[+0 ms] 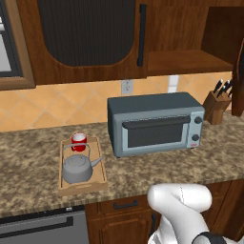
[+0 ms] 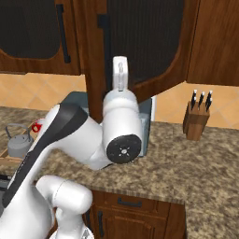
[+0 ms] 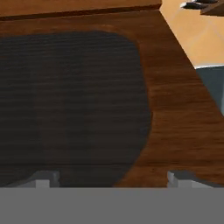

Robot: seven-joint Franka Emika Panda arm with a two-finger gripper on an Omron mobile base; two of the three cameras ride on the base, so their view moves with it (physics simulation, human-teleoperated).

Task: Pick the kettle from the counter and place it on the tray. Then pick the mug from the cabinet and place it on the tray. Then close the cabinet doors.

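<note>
- Kitchen wall of tan tiles ran behind the long speckled counter [image 1: 28, 157], which had wooden drawers beneath it.
- Above hung the dark brown cabinet [image 1: 186, 43], its wide shelf bare on the right side in the left base view.
- One of the cabinet doors [image 1: 86, 33] sat shut at the left with its black arched panel and a vertical bar handle beside it; another door [image 2: 140, 42] stood swung out toward the robot in the right base view.
- In the hand view that ribbed black panel lay close before the gripper [image 3: 113, 177], whose two fingertips stood wide apart with nothing between them.
- The white arm [image 2: 84, 135] bent upward in front of the open door in the right base view.
- A grey toaster oven [image 1: 155, 124] stood on the counter, just right of the tray; no writing on it could be read.
- The light wooden tray [image 1: 101, 178] lay flat on the counter to the left of the oven.
- The grey kettle [image 1: 78, 169] sat upright in the near half of the tray, spout pointing toward the oven.
- A wooden knife block [image 1: 215, 107] with dark handles stood at the right, near the wall.
- The red mug [image 1: 79, 141] stood upright at the far end of the tray, just behind the kettle.
- A white wall socket [image 1: 127, 86] showed on the tiles above the oven.
</note>
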